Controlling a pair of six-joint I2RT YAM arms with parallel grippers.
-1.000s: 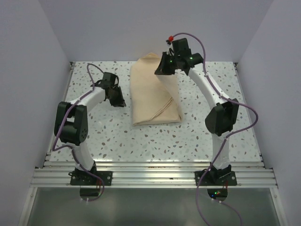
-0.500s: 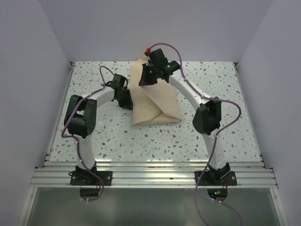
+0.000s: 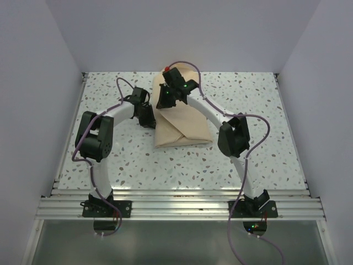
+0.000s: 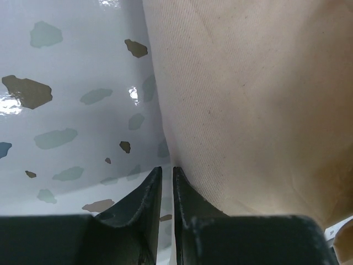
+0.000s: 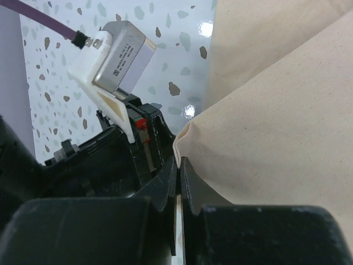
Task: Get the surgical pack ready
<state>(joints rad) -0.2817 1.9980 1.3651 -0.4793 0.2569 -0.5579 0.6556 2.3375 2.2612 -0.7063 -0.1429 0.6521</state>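
- Tan woven cloth bundle (image 3: 187, 126): it is set mid-table on the white speckled table (image 3: 253, 105), between the two arms. Its long axis runs from the near side to the far side.
- Deciding relation: a folded tan flap (image 5: 276, 121) is held by its corner above the bundle's left far part, so the open landing place lies leftward and downward from the right gripper (image 3: 165, 101).
- Right gripper: in its wrist view the fingers are pressed together on the flap's pointed corner (image 5: 182, 144), with cloth seen between the tips.
- Left gripper (image 3: 147, 117): it is placed at the bundle's left edge and is the nearer of the two to that edge. Its fingers (image 4: 151, 190) are drawn to a thin slit with nothing seen between them, and the cloth begins just past the tips.
- Next step, as judged: the flap is probably to be laid down or tucked along the left side, close to the left gripper, so crowding may be a risk.
- Materials: the cloth is matte, fine-twilled, limp and softly creased. The table is glossy with grey-green flecks. No contents can be seen inside the bundle.
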